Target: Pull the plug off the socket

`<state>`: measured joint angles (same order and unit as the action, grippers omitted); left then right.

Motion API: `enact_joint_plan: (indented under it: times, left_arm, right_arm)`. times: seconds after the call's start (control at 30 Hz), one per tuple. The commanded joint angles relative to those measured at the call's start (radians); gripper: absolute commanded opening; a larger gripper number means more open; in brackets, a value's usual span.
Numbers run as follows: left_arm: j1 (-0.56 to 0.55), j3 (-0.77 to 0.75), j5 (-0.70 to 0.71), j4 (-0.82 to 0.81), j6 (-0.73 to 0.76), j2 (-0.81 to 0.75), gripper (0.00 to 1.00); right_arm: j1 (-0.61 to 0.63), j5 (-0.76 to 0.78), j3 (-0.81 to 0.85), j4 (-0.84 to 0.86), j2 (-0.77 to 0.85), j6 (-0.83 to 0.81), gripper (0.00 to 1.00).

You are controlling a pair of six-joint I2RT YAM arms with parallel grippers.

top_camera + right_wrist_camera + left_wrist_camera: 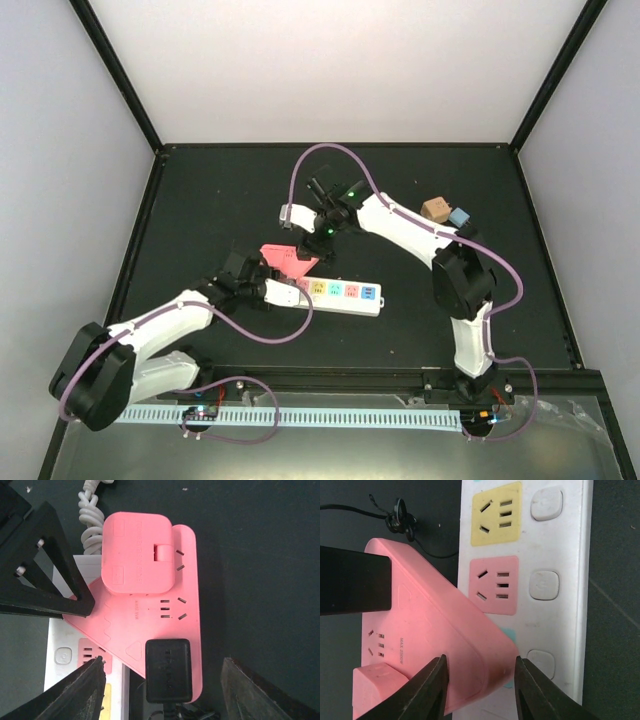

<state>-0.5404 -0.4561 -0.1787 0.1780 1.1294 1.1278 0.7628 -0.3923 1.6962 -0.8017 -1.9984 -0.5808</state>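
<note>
**Risk of a slipped, unbraced pull**

The left gripper (481, 659) seems to pinch the sloped corner of the pink adapter (435, 625), plugged into the power strip (560, 630) just beneath its fingertips. The right gripper (162, 662) hangs spread wide, a black plug (167, 680) between its fingers. Neither gripper pins the power strip, so a pull may drag it along. The slope invites slipping, and closing the right fingers could grab the black plug to pull it out.
</note>
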Motion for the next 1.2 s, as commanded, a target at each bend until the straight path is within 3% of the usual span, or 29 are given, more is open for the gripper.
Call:
enact_joint_plan:
  times: [0.0,0.53,0.7,1.17]
  left_arm:
    - [-0.008,0.046,0.000,0.072,0.028,-0.015,0.38]
    - [-0.024,0.079,0.019,0.076,0.061,0.009,0.36]
    - [-0.028,0.067,0.024,0.095,0.062,0.023,0.35]
    - [-0.045,0.041,0.048,0.150,0.082,0.059,0.30]
  right_arm:
    - [0.005,0.026,-0.001,-0.008,0.056,-0.003,0.68]
    - [0.011,0.088,-0.041,0.017,-0.008,-0.023,0.66]
    - [0.037,0.135,-0.052,0.030,-0.029,-0.051,0.62]
    - [0.053,0.122,-0.059,0.034,0.041,-0.058,0.23]
